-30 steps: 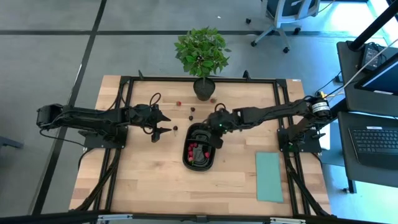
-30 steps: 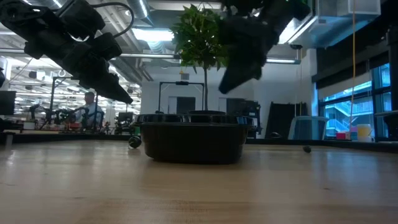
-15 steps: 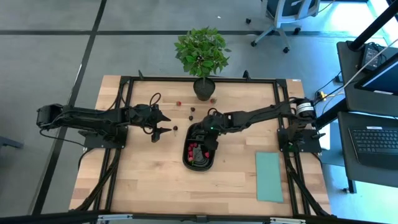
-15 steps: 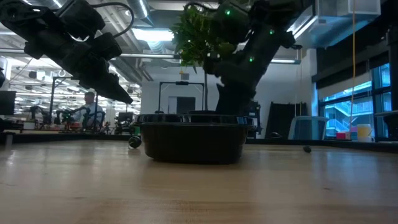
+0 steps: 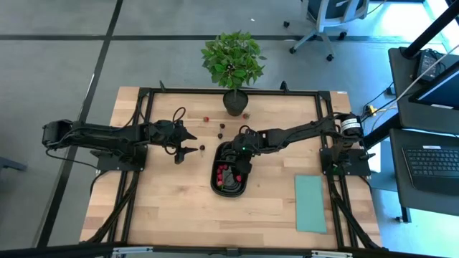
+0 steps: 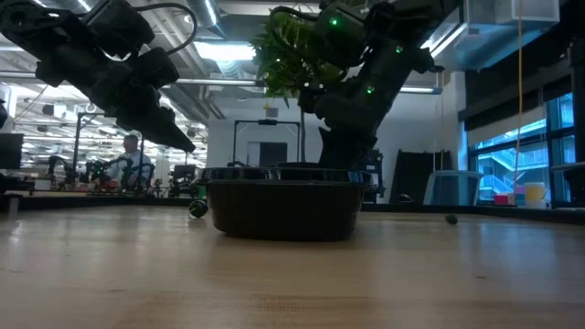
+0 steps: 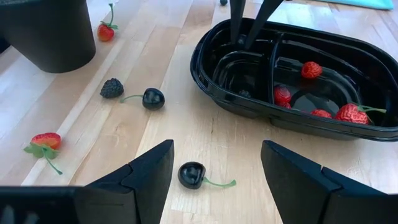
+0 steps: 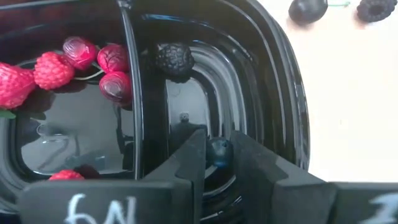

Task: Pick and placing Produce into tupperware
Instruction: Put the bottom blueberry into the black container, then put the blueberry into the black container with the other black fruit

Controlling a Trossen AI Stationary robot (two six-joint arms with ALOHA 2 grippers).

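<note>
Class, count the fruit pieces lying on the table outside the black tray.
6: a dark cherry under the open left claw; a second cherry beside a blackberry; one strawberry lying alone; a second strawberry by the plant pot; a small dark round fruit beyond the tray. Others may be hidden.

1. The glossy black oval plastic tray (image 5: 230, 170) sits mid-table; its central divider (image 8: 132, 93) splits the interior.
2. The right gripper (image 8: 217, 152) occupies the compartment nearer the dark plant pot (image 5: 234, 102), leaving little clearance there.
3. The other compartment holds red berries (image 7: 320, 99) but is open from above.
4. Bare wood lies between the tray and the pale teal rectangular sheet (image 5: 310, 203).
5. Loose dark cherries (image 7: 174, 140) lie beside the tray under the left gripper (image 5: 183, 141).
</note>
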